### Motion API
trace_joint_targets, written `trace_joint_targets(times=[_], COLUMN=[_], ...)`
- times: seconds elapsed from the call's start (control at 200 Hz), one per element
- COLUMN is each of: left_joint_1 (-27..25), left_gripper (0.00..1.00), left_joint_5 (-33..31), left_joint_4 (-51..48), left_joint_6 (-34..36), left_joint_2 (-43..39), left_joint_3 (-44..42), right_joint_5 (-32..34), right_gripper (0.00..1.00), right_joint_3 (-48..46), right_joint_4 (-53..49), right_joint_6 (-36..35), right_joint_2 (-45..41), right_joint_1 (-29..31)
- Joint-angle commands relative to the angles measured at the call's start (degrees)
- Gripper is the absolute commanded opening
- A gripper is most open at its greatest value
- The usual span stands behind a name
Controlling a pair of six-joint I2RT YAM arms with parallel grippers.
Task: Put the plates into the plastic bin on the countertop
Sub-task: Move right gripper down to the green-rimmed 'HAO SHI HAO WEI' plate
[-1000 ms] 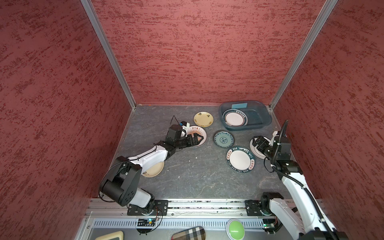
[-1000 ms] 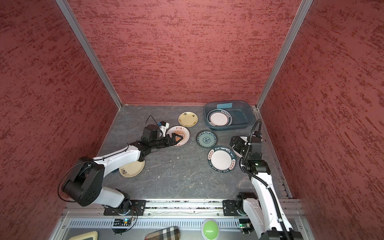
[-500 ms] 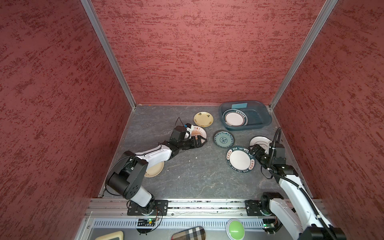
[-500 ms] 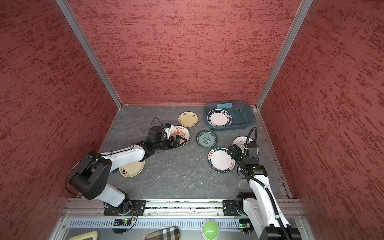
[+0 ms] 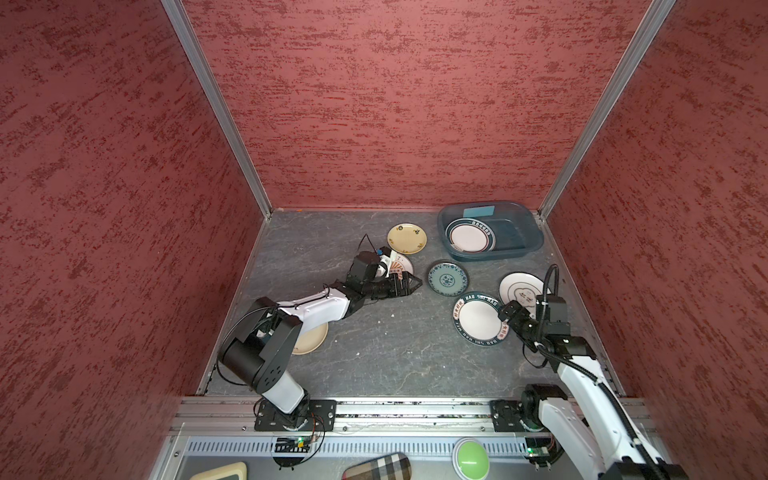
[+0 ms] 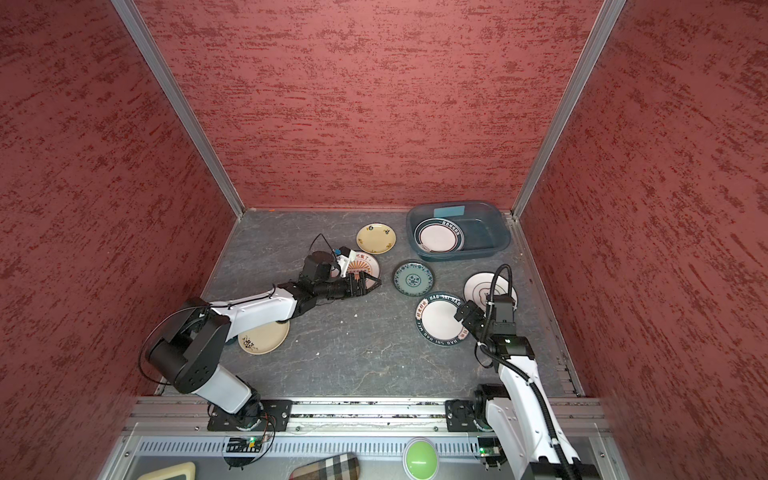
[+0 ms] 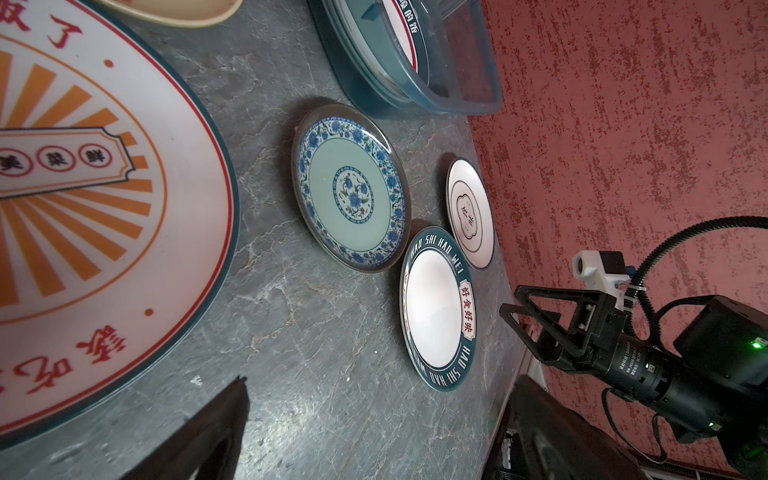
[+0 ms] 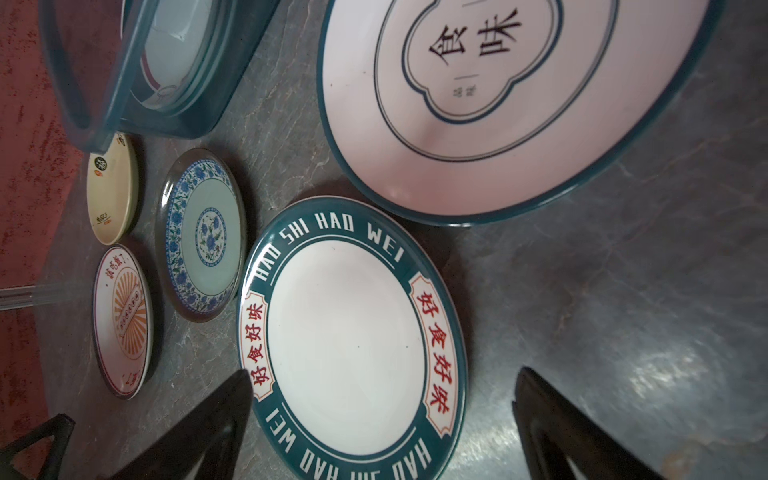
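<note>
The teal-rimmed plate (image 8: 353, 332) read "HAO SHI HAO WEI", with red 好食好味 panels; the quatrefoil plate (image 8: 498, 83) bore 食味. Both lay on the countertop (image 5: 395, 345), whose plastic bin (image 5: 513, 237) sat at 2 o'clock holding a white plate (image 5: 471, 237). The right gripper (image 5: 509, 313), jaws apart and empty, had come from over the quatrefoil plate to the teal-rimmed plate's 3 o'clock rim. The left gripper (image 5: 409, 284), likewise spread and empty, had slid to the 5 o'clock edge of the sunburst plate (image 6: 368, 262)
</note>
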Motion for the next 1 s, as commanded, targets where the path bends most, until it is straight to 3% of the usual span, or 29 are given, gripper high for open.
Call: trace_joint_targets(times=[0.0,0.301,0.787,0.992], left_joint_1=[0.06,0.61,1.47,1.78], left_gripper=[0.99,0.99,0.99,0.99], left_joint_5=[0.32,-0.30,0.51,0.87], left_joint_4=[0.95,1.43,2.09,2.23], left_joint_6=[0.27,-0.12,-0.73,-0.96], left_joint_2=[-2.09,-3.14,-1.51,-1.15], left_joint_3=[0.01,-0.83,-0.94,-0.95], right_joint_5=[1.30,-4.32,-6.66,-7.17], right_gripper=[0.99,0.99,0.99,0.93], right_joint_3=[-0.64,-3.54,-7.39,-7.51], right_joint_4=[-0.64,4.85,9.28,10.30], right_joint_6=[0.85,1.54,3.11,3.11], right_joint_2=[0.31,4.99,6.39,7.73], right_joint_1=[0.18,0.22,0.24,0.22])
